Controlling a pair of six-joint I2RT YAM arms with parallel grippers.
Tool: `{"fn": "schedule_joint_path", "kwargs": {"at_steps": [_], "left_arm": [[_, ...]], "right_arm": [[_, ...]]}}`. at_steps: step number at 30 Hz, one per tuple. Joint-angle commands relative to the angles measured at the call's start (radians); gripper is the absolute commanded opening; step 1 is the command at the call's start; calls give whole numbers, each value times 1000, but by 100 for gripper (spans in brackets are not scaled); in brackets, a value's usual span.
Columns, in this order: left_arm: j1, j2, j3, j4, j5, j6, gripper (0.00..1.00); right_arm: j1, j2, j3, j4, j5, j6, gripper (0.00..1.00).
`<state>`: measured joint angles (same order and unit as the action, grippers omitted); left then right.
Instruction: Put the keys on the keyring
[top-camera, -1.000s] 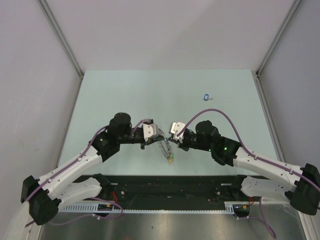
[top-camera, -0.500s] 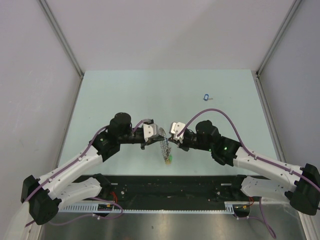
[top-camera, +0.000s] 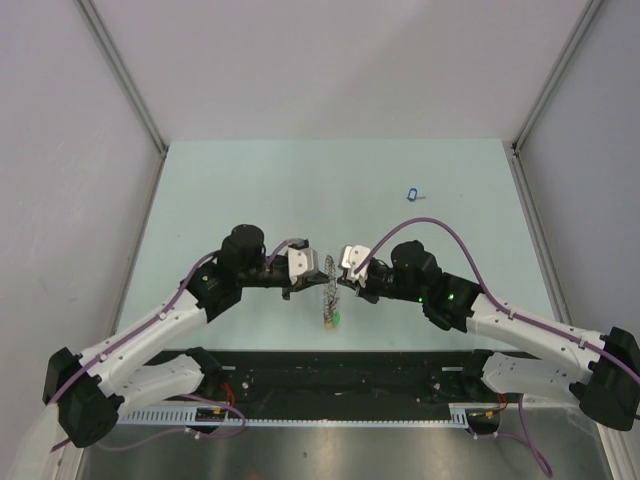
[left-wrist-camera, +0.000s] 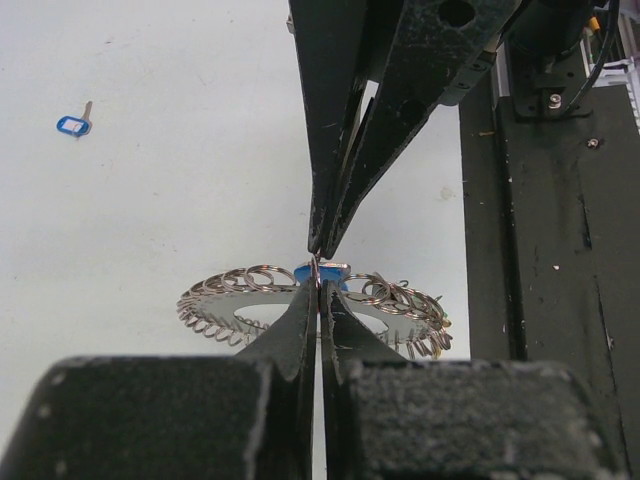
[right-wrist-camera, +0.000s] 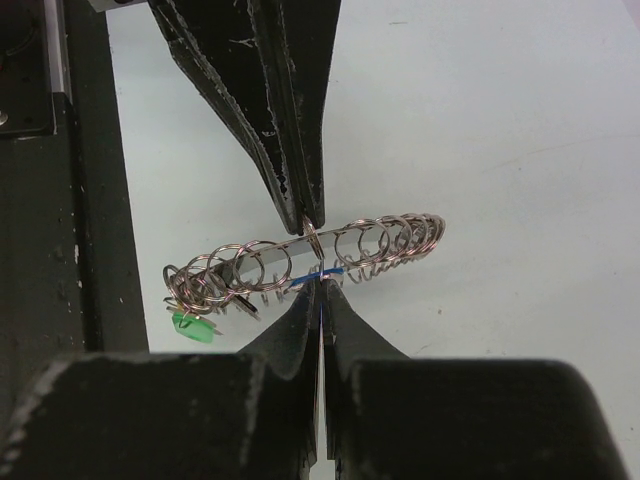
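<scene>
Two grippers are meeting tip to tip above the table's near edge. The left gripper (left-wrist-camera: 318, 290) is pinching its fingers tight together on the rim of the keyring (right-wrist-camera: 385, 240), and the right gripper (right-wrist-camera: 320, 298) is pressing its fingers together on a blue-tagged key (left-wrist-camera: 335, 272) right at that same rim. Between them the keyring is hanging clear of the pale green table (top-camera: 250, 190), edge-on in the top view, its many small silver rings fanning out around it. One green tag (right-wrist-camera: 193, 326) is dangling from its low end. Well apart, a second blue-tagged key (top-camera: 412, 194) is lying on the table's far right side.
</scene>
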<state>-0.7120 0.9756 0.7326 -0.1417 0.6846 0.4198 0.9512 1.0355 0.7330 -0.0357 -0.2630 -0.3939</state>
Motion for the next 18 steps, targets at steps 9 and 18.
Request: {"fn": "schedule_joint_path", "kwargs": {"at_steps": [9, 18], "left_arm": [[-1, 34, 53, -19, 92, 40, 0], [-1, 35, 60, -35, 95, 50, 0]], "right_arm": [[-2, -34, -4, 68, -74, -11, 0], [-5, -38, -6, 68, -81, -11, 0]]}}
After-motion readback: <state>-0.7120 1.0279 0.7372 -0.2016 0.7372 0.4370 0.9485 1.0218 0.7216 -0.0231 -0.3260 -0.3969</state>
